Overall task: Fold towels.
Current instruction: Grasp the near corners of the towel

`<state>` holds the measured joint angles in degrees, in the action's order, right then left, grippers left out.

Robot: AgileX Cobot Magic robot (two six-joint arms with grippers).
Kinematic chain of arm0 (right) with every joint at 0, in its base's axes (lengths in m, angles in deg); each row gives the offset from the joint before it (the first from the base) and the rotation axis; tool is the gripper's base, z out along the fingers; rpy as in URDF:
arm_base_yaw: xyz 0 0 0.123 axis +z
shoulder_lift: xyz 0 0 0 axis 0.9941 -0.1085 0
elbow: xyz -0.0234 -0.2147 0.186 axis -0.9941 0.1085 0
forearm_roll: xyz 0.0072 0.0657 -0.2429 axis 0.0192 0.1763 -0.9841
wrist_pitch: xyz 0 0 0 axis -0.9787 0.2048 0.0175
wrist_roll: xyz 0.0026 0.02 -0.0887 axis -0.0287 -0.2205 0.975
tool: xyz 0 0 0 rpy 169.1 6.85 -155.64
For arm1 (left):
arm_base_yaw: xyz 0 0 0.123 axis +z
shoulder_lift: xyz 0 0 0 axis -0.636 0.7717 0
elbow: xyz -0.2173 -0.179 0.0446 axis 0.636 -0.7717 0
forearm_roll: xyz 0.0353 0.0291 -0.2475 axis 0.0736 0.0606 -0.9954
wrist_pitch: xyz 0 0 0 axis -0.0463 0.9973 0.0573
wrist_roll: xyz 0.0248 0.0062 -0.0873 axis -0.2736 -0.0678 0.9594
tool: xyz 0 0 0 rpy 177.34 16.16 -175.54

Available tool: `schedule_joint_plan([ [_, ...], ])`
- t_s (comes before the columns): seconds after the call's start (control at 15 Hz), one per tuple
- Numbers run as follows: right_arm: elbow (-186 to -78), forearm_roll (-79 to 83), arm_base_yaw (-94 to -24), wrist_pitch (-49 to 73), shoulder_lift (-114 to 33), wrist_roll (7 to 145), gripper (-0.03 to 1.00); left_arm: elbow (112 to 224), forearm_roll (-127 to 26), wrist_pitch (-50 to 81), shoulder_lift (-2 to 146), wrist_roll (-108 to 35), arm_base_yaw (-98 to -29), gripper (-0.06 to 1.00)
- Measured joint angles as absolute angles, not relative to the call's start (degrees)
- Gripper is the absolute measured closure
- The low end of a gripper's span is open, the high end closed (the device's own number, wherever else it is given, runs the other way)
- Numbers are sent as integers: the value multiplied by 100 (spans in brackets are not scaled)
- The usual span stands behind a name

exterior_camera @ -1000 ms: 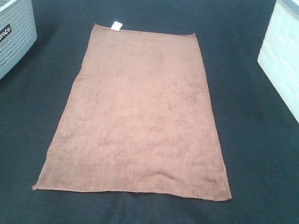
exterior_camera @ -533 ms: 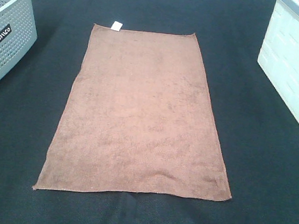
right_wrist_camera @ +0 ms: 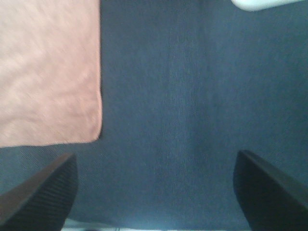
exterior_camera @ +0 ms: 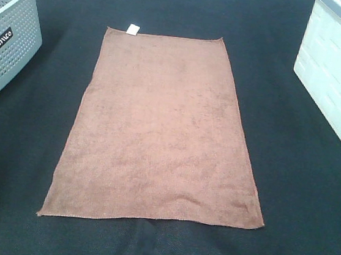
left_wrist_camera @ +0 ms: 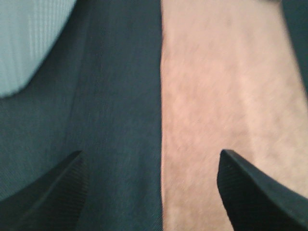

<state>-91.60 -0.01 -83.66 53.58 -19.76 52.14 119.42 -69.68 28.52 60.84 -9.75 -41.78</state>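
**Exterior high view.** 1 reddish-brown towel (exterior_camera: 160,132) lies flat and unfolded on the black table cover (exterior_camera: 288,178), with its white tag (exterior_camera: 132,29) at a far corner. A grey perforated basket (exterior_camera: 8,41) stands at the left edge of the view and a white container (exterior_camera: 340,73) at the right. Both are apart from the towel. Neither gripper appears in this view.

**Left wrist view.** The left gripper (left_wrist_camera: 150,159) has its jaws spread wide and holds nothing. Its 2 fingers (left_wrist_camera: 255,192) straddle a long edge of the towel: 1 finger is over bare cover and the other over cloth. The edge runs through the gap close to midway between them. The picture is blurred, but the fingertips are well above the surface. The basket shows beyond the finger on the bare-cover side.

**Right wrist view.** The right gripper (right_wrist_camera: 156,154) also has its jaws wide apart and empty. A corner of the towel lies just ahead of 1 finger, at the margin of the gap. The rest of the gap, and the other finger, are over bare cover. The white container shows well ahead of that second finger.
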Motion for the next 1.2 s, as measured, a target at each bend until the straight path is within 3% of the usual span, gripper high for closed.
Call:
schedule_joint_plan([
  [0.2, -9217, 131, -8366, 5215, -3254, 5220, 14, 12332, -7495, 3144, 7321, -1697, -4178, 24],
  [0.47, -9223, 1466, -8372, 4630, -4858, 6303, 14, 12739, -8566, 3683, 8713, -2900, -4178, 24],
  [0.73, -9223, 3179, -8372, 4372, -5821, 7827, 14, 12750, -9643, 4009, 9739, -3983, -4178, 24],
  [1.2, -9228, 3918, -8372, 4206, -6600, 8692, 18, 12756, -10841, 4038, 10449, -5078, -4620, 24],
])
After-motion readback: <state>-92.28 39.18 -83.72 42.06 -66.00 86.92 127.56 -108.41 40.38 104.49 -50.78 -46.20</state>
